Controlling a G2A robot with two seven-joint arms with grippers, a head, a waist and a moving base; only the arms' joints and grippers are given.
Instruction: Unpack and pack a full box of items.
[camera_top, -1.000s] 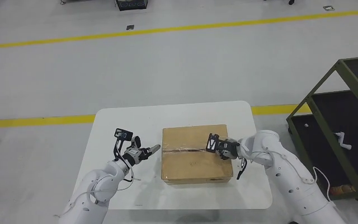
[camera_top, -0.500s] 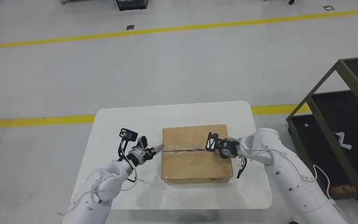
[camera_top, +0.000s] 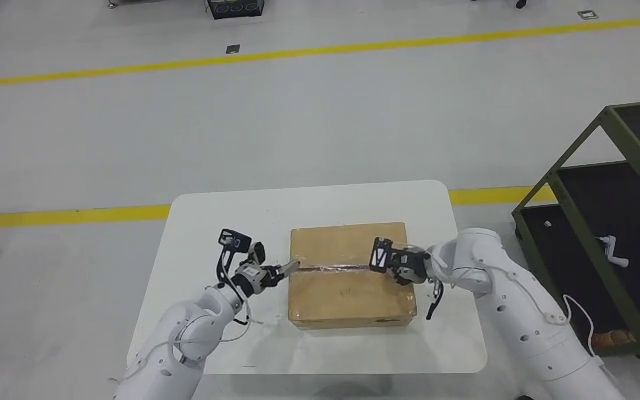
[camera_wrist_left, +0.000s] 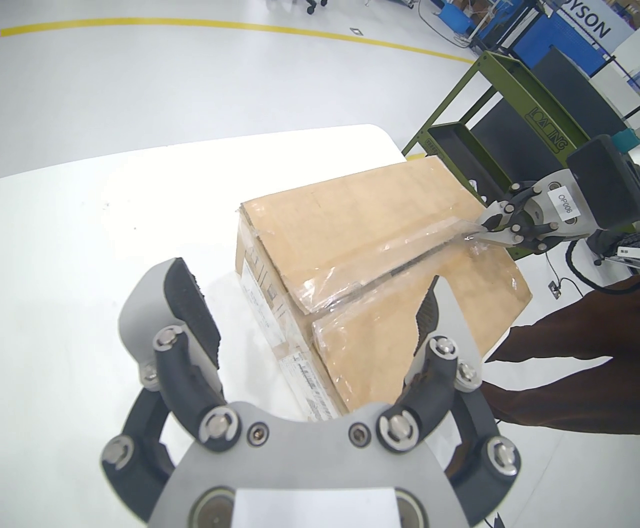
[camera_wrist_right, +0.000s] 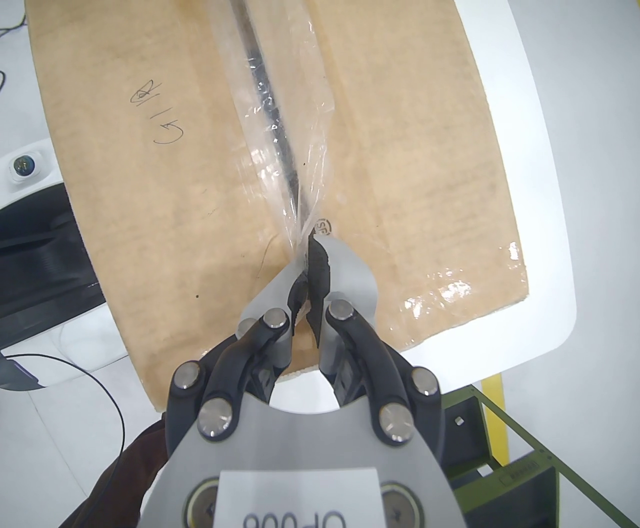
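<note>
Cardboard box (camera_top: 350, 275), flaps down and sealed, sits near the middle of the white counter (camera_top: 220, 220), a little closer to its right edge than to its left. A strip of clear packing tape (camera_wrist_left: 350, 287) runs along the centre seam on top, wrinkled and partly lifted off the cardboard, and folds down over the box's left end above some printed labels. Handwritten marks show on the flap nearer the counter's front edge.

At the right end of the seam the right end effector (camera_wrist_right: 308, 270) is low over the box top, its fingers pinched together on the loose end of the tape, which stretches up from the seam into the grip.

At the box's left end the left end effector (camera_wrist_left: 307, 277) is spread wide with nothing between its fingers. One finger lies over the top near the seam and the other out over the bare counter beside the box. Whether either finger touches the cardboard cannot be told.

A green metal cart (camera_top: 590, 200) stands on the floor beyond the counter's right edge.
</note>
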